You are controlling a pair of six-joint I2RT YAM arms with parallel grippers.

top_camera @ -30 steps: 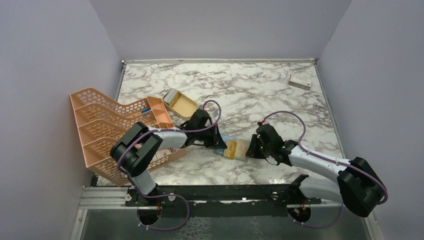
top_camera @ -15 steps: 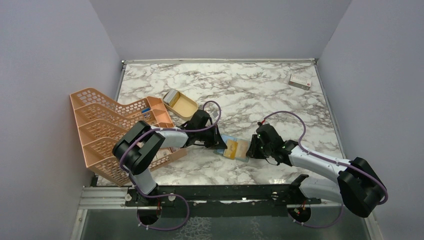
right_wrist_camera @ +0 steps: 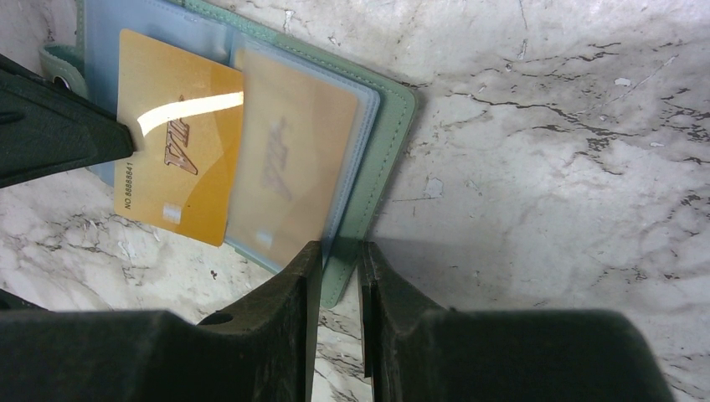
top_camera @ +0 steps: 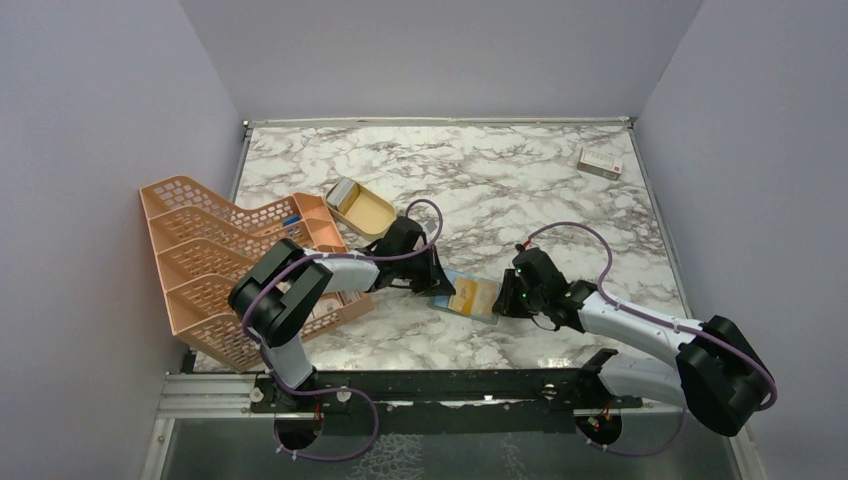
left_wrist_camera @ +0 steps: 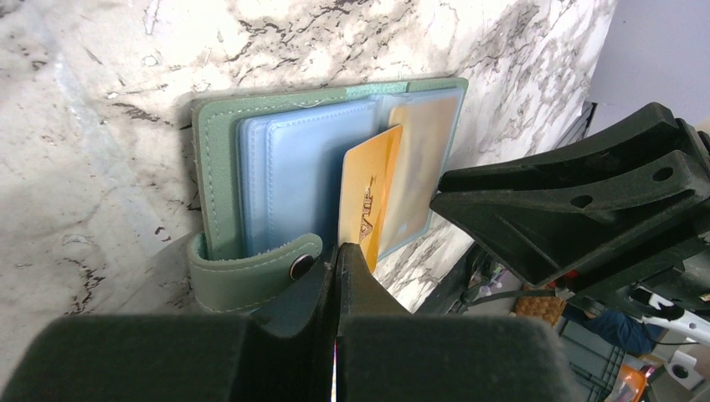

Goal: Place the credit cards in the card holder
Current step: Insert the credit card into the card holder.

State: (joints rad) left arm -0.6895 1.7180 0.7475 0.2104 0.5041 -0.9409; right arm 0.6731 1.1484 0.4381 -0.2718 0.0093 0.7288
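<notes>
The left gripper [left_wrist_camera: 336,255] has nudged its pinched credit card [left_wrist_camera: 368,197] further across the open card holder [top_camera: 484,300], mid-frame. The right gripper [right_wrist_camera: 339,261] clamps the holder's edge; another card [right_wrist_camera: 293,167] sits sleeved, this one only partly.

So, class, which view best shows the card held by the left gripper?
Right wrist: the card lies face-on, print visible, partly in the holder. Left wrist shows it foreshortened; top shows only a small patch.
</notes>
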